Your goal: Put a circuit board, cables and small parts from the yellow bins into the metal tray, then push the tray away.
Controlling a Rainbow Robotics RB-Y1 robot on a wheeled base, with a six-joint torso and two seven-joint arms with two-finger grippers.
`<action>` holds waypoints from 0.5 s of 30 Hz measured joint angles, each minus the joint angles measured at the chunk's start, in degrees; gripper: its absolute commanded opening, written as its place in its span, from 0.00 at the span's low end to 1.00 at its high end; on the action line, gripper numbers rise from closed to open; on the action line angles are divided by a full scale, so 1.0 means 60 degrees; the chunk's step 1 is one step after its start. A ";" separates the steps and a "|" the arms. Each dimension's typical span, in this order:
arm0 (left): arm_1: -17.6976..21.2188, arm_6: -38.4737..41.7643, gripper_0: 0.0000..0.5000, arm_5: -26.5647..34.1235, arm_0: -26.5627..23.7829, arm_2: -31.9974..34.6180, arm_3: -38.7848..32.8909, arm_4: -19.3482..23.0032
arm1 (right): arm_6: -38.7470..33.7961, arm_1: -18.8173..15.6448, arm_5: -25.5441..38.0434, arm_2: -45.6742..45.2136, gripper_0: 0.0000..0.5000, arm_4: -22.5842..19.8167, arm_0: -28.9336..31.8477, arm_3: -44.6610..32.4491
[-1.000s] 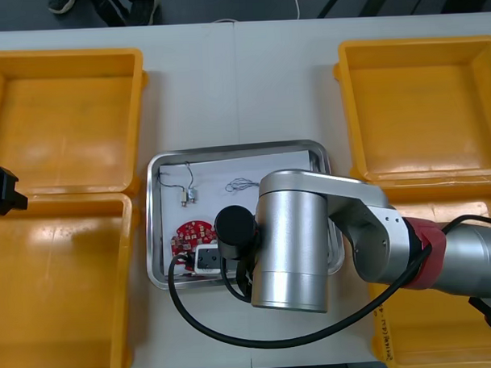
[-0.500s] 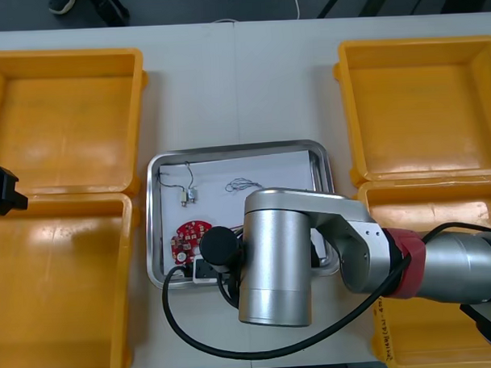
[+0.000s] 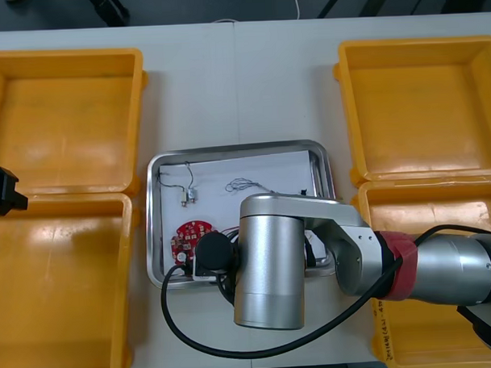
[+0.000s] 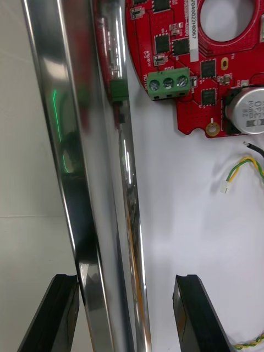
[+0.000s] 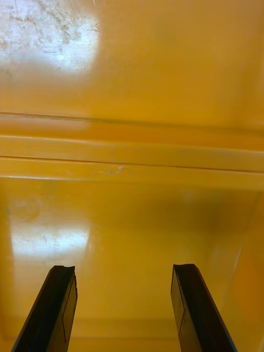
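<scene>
Right gripper point(image 4: 126, 313): the fingers stand apart and straddle the near rim of the tray point(image 4: 82, 165). One finger is on the table side, close against the rim. The other is over the white lining inside. They clamp nothing.
Right arm point(image 3: 269, 268): it reaches in from the right, and in the front view its silver body covers the tray's near right part.
Tray position: it sits on the table point(image 3: 233, 71) between the yellow bins point(image 3: 64, 57), which stand two at each side.
Circuit board point(image 3: 191, 234): round and red, it lies flat in the tray's near left corner, just beside the rim.
Green connector block point(image 4: 168, 82): it sits on the edge of the board.
Twisted wire point(image 4: 242, 168): thin and yellow with a darker strand, it lies on the lining just beside the board.
Other thin wires point(image 3: 241, 184): they lie on the lining toward the tray's far side.
Left gripper point(image 5: 124, 308): the fingers are apart and hold nothing. It is parked at the table's left edge, over the spot where the walls of the two left bins meet.
</scene>
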 measured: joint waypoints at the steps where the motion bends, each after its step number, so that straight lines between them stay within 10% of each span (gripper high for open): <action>1: 0.0000 -0.0085 1.00 0.0000 0.0000 0.0000 0.0000 0.0000 | -0.0001 0.0000 0.0000 0.0023 1.00 0.0002 0.0000 0.0001; 10: 0.0000 -0.0378 1.00 0.0000 0.0000 0.0000 0.0000 0.0000 | -0.0004 0.0000 -0.0001 0.0058 0.93 0.0151 -0.0003 0.0009; 15: 0.0000 -0.0378 1.00 0.0000 0.0000 0.0000 0.0000 0.0000 | -0.0005 0.0000 -0.0005 0.0058 0.67 0.0157 -0.0003 0.0031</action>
